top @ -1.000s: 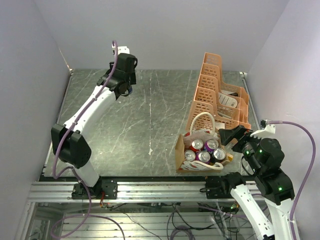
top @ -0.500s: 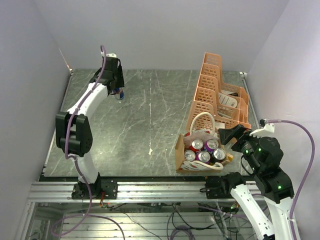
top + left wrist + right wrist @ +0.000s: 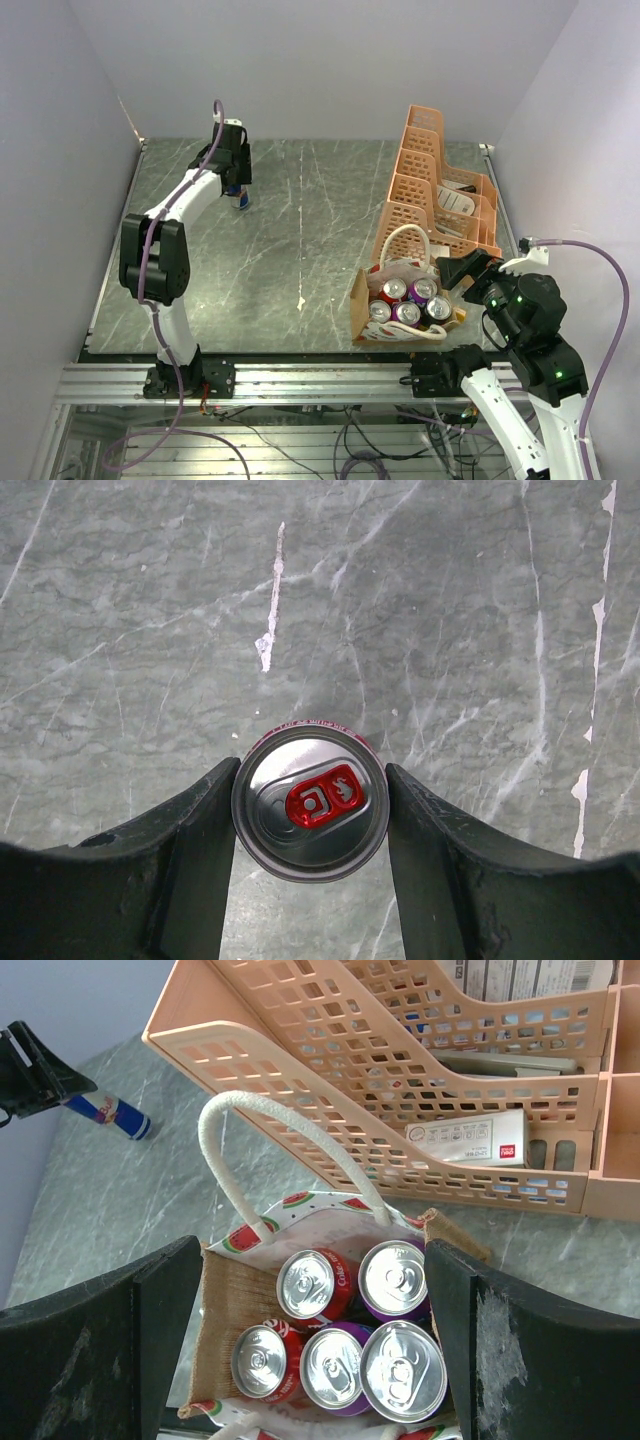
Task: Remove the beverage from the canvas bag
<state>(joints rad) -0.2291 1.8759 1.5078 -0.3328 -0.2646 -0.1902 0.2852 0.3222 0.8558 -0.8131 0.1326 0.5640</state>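
At the far left of the table my left gripper [image 3: 239,190] [image 3: 311,805] is shut on a beverage can [image 3: 311,802] [image 3: 243,199] with a silver top and a red tab, one finger against each side. The same blue-and-silver can [image 3: 112,1112] shows tilted, low over the marble. The canvas bag [image 3: 359,300] [image 3: 222,1300] stands at the near right, its white loop handle [image 3: 285,1135] upright, with several red and purple cans [image 3: 312,1285] inside. Just above the bag my right gripper [image 3: 456,272] [image 3: 320,1355] is open, holding nothing, its fingers by the bag's right edge.
An orange lattice rack [image 3: 440,190] [image 3: 400,1040] holding boxes and papers stands right behind the bag, close to its handle. Walls close in the table at the left, back and right. The metal rail with both arm bases [image 3: 300,380] runs along the near edge.
The left arm has swung its gripper and the can down and toward the table's far left, its elbow folding back. The right arm and the bag have not moved.
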